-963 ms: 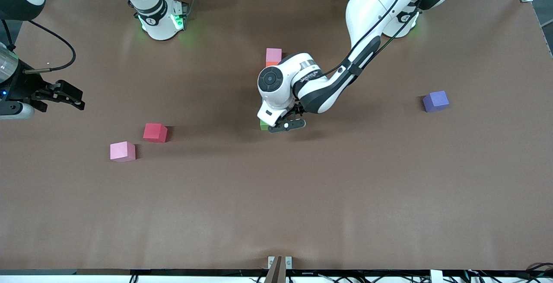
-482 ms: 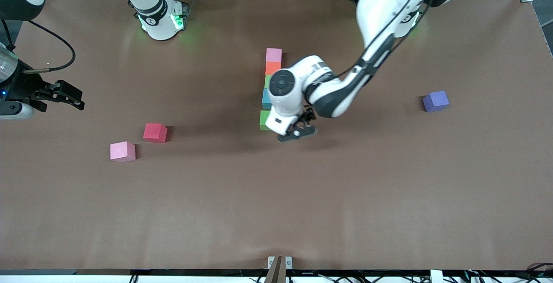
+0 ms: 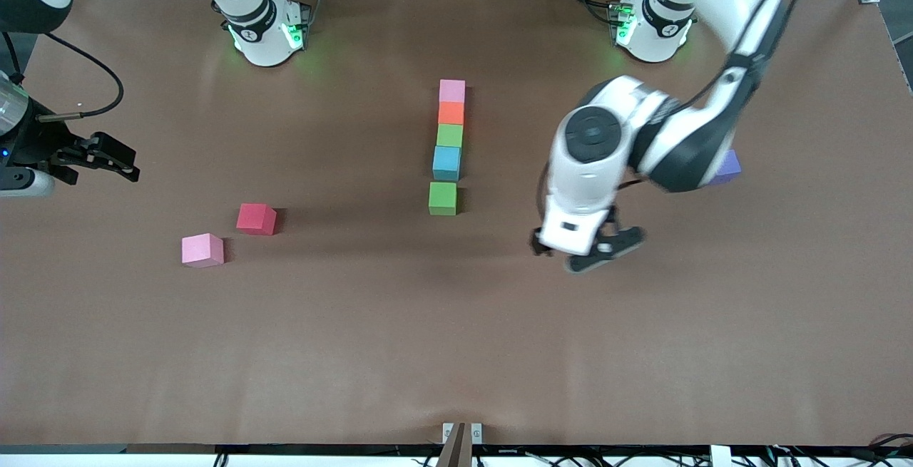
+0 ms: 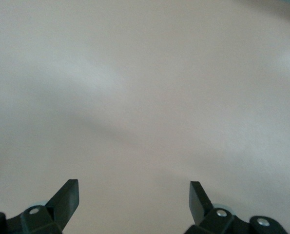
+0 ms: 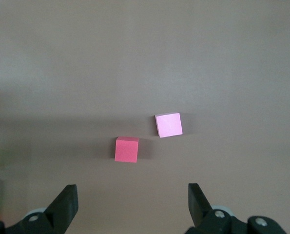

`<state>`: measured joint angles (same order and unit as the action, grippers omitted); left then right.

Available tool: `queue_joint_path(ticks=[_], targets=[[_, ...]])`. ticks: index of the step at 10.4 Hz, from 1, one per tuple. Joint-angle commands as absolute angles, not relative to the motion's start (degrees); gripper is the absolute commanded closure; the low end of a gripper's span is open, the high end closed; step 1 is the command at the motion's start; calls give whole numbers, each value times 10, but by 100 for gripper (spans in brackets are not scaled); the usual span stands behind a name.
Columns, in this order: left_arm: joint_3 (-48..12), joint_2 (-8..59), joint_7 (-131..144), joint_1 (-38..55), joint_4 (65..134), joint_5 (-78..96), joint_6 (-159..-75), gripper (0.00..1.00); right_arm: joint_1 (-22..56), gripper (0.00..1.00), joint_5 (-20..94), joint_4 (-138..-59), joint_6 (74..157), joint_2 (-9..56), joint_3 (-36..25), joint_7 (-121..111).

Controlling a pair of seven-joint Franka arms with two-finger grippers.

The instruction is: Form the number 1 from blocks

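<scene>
- Swinging away from the column, the left gripper (image 3: 586, 252) has left the lower green block (image 3: 442, 197) on the table and now hangs empty over bare table toward the left arm's end, its fingers spread wide.
- Front view: five blocks run in a line at mid-table — pink block (image 3: 451, 90), orange block (image 3: 450, 113), upper green block (image 3: 449, 135), blue block (image 3: 446, 162), then the lower green one nearest the camera, with a small gap after the blue.
- Front view: the red block (image 3: 256, 218) and the loose pink block (image 3: 202, 250) sit near each other toward the right arm's end; the purple block (image 3: 727, 166) peeks out from under the left arm.
- Front view: the right gripper (image 3: 107, 155) waits at the table's edge, toward the right arm's end.
- Left wrist view: nothing but bare table (image 4: 145, 97) between the wide-set fingers (image 4: 67, 197).
- Right wrist view: the right gripper's fingers (image 5: 67, 200) stand wide apart and empty, with the red and loose pink blocks below them.
- Risk, as a judgement: light foam cubes shift easily, so a low pass by either arm could knock the column crooked; the gap after the blue block may leave the stroke looking broken.
- Room: plenty of open table lies on both sides of the column and toward the camera, and no block sits near an edge.
</scene>
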<state>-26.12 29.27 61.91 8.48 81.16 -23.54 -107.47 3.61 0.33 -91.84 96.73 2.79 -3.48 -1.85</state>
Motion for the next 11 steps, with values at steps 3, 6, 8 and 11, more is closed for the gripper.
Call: queue_joint_path(ticks=[3,6,8,11], targets=[[-259,183,463,34,838,-156,-996,0,35,0,12,-892,956,30,-37,-9],[-151,119,315,48,839,-42,-962,0,35,0,10,-891,955,28,-38,-3],[-93,76,201,48,841,-21,-927,0,36,0,5,-886,944,28,-37,13],[-47,37,101,47,839,-23,-919,0,34,0,4,-883,944,29,-36,11]])
